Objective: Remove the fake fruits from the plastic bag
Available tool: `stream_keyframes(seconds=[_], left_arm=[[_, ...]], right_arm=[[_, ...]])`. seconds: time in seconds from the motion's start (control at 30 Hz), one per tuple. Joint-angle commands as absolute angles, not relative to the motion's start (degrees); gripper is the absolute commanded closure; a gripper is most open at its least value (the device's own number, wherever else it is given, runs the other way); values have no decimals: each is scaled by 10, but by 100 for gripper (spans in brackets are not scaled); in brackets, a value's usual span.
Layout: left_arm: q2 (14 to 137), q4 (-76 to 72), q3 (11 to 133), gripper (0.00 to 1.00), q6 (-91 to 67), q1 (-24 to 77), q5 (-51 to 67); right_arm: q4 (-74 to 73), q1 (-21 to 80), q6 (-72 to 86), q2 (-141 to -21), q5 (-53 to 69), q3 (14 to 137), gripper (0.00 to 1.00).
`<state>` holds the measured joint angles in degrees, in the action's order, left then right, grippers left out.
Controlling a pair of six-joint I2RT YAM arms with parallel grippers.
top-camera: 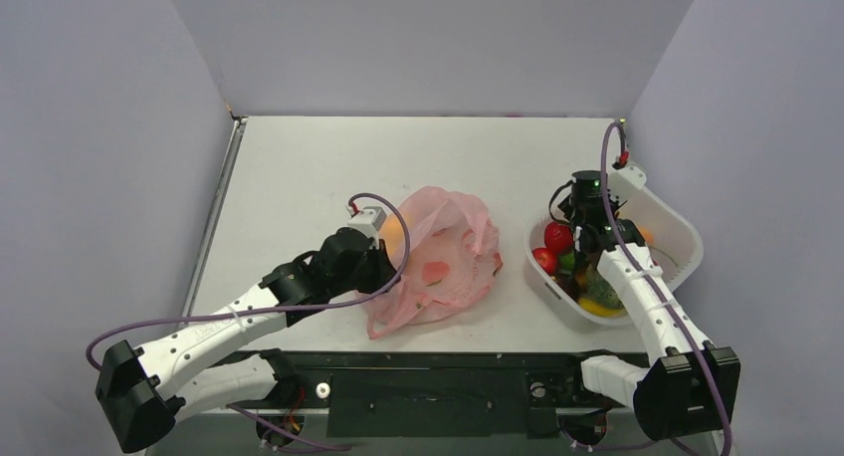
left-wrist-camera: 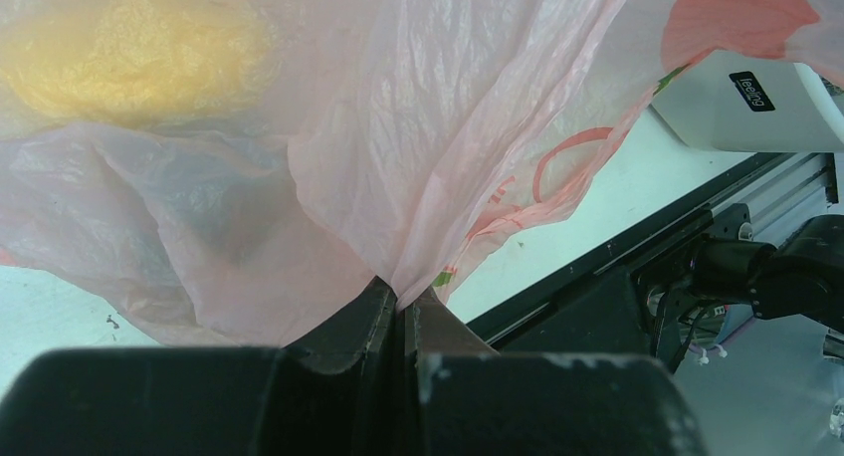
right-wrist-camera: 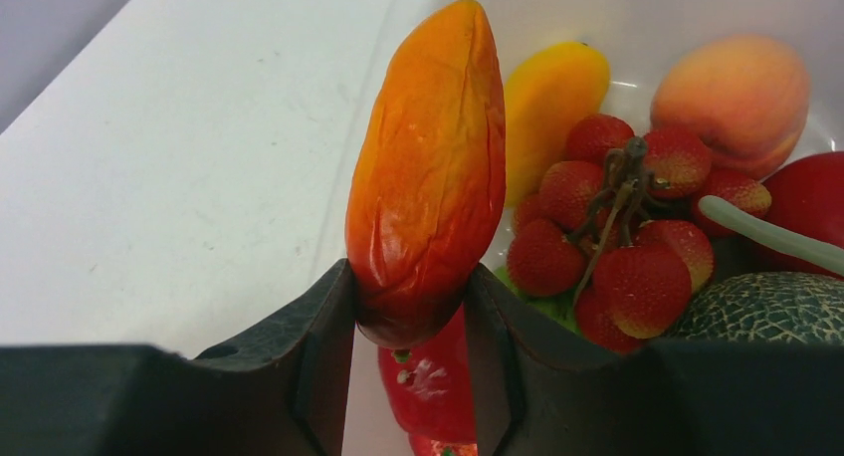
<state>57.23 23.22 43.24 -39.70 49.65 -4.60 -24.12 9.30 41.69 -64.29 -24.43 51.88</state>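
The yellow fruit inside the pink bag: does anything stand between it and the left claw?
Yes, the bag itself: its pink plastic covers the yellow fruit, and the left claw grips a fold of it.

Behind the pink bag (top-camera: 443, 267) the table (top-camera: 318, 167) lies open; a narrow bare strip runs along its right, before the white basket (top-camera: 685, 239), packed with fruit (right-wrist-camera: 637, 277) under the right arm (top-camera: 637, 282). The left arm (top-camera: 249, 312) blocks the bag's left.
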Motion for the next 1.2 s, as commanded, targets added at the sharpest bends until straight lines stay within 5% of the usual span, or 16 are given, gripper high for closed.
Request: stream_keyframes(seconds=[0.0, 0.27, 0.47, 0.67, 0.87, 1.17], left_arm=[[559, 209, 459, 100, -386, 494, -42], [548, 217, 457, 100, -386, 493, -51], [549, 218, 457, 100, -385, 493, -50], [544, 214, 449, 100, -389, 493, -49], [545, 213, 449, 100, -391, 493, -49], [546, 224, 461, 100, -389, 493, -56]], right_arm=[[-236, 63, 463, -654, -244, 508, 100], [-212, 18, 445, -700, -211, 506, 96], [-203, 11, 436, -703, -195, 501, 52], [-202, 14, 421, -670, -210, 490, 37], [-196, 45, 380, -620, -186, 498, 35], [-92, 222, 281, -457, -102, 447, 32]])
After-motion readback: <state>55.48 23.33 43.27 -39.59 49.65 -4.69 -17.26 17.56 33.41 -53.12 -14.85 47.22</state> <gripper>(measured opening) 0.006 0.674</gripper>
